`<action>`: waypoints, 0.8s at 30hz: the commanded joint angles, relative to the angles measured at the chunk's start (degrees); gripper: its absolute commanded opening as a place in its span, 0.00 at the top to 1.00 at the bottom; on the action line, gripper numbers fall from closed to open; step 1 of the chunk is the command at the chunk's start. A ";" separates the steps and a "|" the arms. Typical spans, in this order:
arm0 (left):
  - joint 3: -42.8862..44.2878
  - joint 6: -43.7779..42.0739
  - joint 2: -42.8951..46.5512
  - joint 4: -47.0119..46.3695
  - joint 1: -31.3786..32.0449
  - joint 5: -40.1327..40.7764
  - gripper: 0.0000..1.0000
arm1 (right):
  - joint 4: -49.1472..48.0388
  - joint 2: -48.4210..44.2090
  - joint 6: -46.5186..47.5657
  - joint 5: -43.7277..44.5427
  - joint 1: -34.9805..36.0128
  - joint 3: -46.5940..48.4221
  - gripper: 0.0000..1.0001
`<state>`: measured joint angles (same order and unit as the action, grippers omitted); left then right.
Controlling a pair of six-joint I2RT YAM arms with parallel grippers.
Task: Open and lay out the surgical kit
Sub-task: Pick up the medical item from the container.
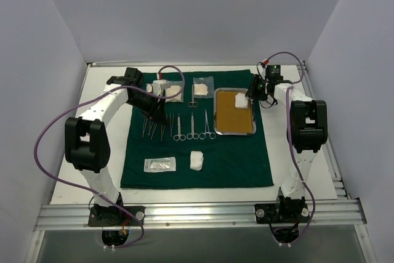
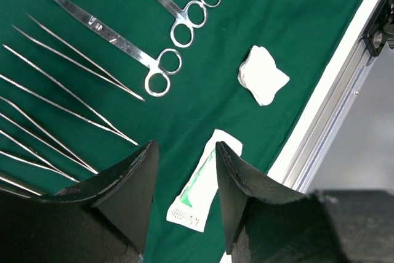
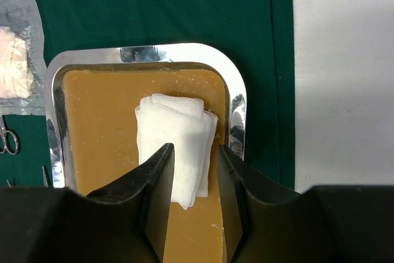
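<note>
The dark green drape (image 1: 228, 158) lies spread flat on the table. The steel tray (image 1: 234, 129) sits on its right part with a folded white gauze pad (image 1: 241, 100) in its far end. My right gripper (image 1: 251, 95) hovers over that gauze (image 3: 175, 129) with the jaws open and empty (image 3: 194, 152). Forceps and scissors (image 1: 178, 126) lie in a row left of the tray. My left gripper (image 1: 154, 110) is open and empty above the forceps (image 2: 68, 90). A second gauze pad (image 2: 263, 75) and a clear packet (image 2: 200, 189) lie near the drape's front edge.
Two clear packets (image 1: 203, 85) (image 1: 169, 92) lie at the drape's far edge, with small scissors (image 1: 192, 100) beside them. White table (image 3: 345, 78) borders the drape on the right. An aluminium rail (image 1: 197, 214) runs along the near edge. Purple cables (image 1: 46, 133) loop by both arms.
</note>
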<state>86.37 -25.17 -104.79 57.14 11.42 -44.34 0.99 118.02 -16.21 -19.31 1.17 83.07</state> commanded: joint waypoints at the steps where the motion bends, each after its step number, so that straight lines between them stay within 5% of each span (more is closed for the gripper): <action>1: 1.52 0.38 -0.06 -0.54 -0.08 -0.40 0.49 | -0.38 1.16 0.39 -2.22 0.15 -0.97 0.70; 17: 0.82 0.56 1.79 -1.25 0.44 1.53 0.49 | -1.52 4.85 -0.23 -4.15 1.20 -1.15 0.71; 24: 0.64 0.56 2.05 -1.25 0.44 1.97 0.49 | -2.14 2.93 -0.76 -6.00 1.12 -1.24 0.91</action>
<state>86.37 -24.43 -105.10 56.82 11.60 -42.15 -2.48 121.43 -16.78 -23.62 1.87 81.89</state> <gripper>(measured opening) 0.513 0.108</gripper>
